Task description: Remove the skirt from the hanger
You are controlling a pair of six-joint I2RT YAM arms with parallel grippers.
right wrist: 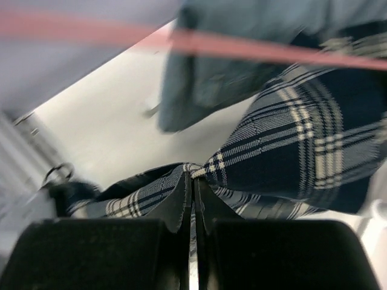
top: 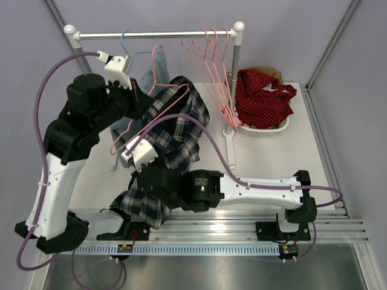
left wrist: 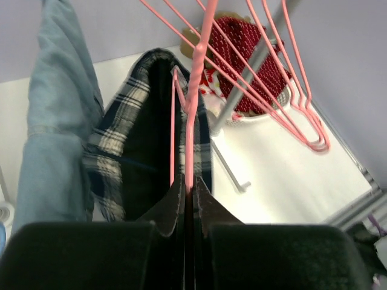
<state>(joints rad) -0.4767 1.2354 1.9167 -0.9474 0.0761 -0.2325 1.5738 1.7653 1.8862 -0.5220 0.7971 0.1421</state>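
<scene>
Closest in, the left gripper [left wrist: 188, 184] fills the bottom of its wrist view, its jaws pressed together on the wire of a pink hanger [left wrist: 192, 109] that runs straight up from between the fingertips. Left of that wire hangs a pale denim garment [left wrist: 54, 121], and between the two is the plaid skirt [left wrist: 130, 139], dark blue with cream checks and hanging open around one end of the hanger. From above, the left arm reaches from the near left corner of the desk [top: 272, 163] toward the far edge, where a rail [top: 157, 34] spans two white posts. A blue hanger [top: 124, 45] hooks over the rail's left part. The pink hanger sits tilted, and its hook shows just below the rail. The skirt falls from it over the left-centre of the desk, its hem spilling down to the near edge by the arm bases. The right gripper [right wrist: 193, 175] comes in from the near right and is buried in the cloth, its jaws pinching a fold of the plaid. Further right, spare pink hangers [top: 211, 60] hang bunched at the rail's right end, and a white basket [top: 266, 128] by the far right corner holds a red dotted cloth [top: 263, 96]
</scene>
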